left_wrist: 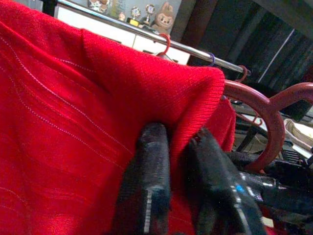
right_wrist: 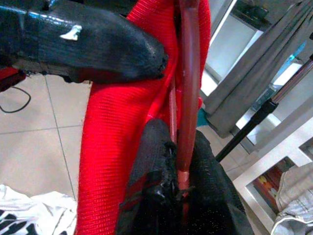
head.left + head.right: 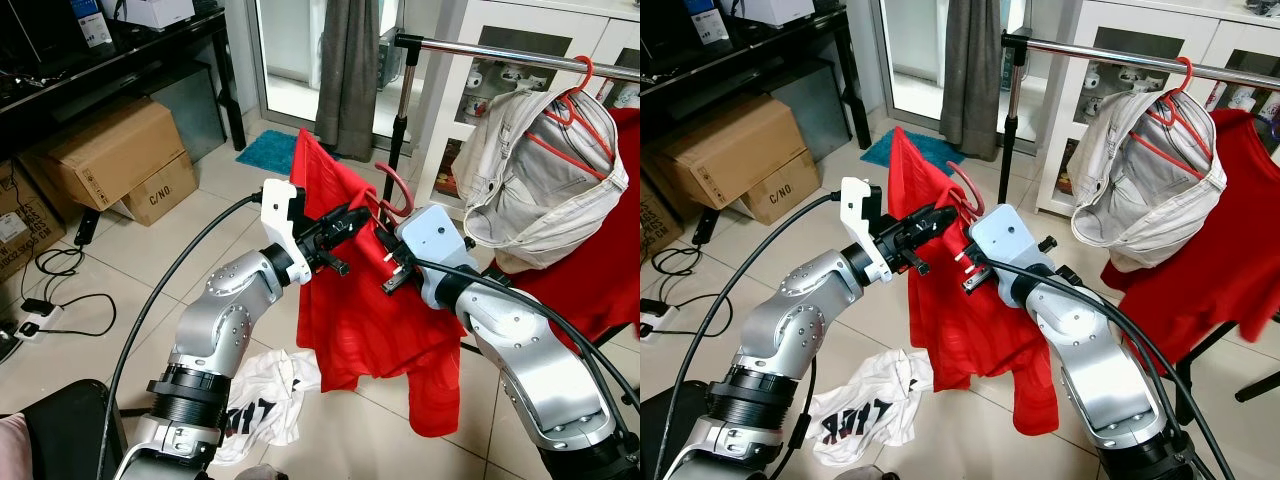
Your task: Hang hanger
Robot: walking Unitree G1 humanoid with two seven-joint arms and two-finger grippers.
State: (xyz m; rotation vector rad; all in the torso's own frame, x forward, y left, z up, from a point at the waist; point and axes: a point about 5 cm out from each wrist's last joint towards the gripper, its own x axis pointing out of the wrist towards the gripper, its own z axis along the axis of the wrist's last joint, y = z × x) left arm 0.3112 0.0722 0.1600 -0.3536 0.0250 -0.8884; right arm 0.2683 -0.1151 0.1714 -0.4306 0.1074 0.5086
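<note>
Hanger [image 3: 397, 193], dark red with a red shirt [image 3: 360, 320] draped on it, hangs between my two grippers in front of me, near and left of the clothes rail [image 3: 520, 55]. My right gripper [image 2: 176, 161] has its fingers closed on the hanger's stem just under the hook; my left gripper [image 1: 178, 161] pinches a fold of the shirt at the shoulder. I judge the hanger stiff and light, while the shirt is soft and will sway, so the stem is the grip I trust. The shirt hides the hanger's arms, and the rail's far right end is cut off.
</note>
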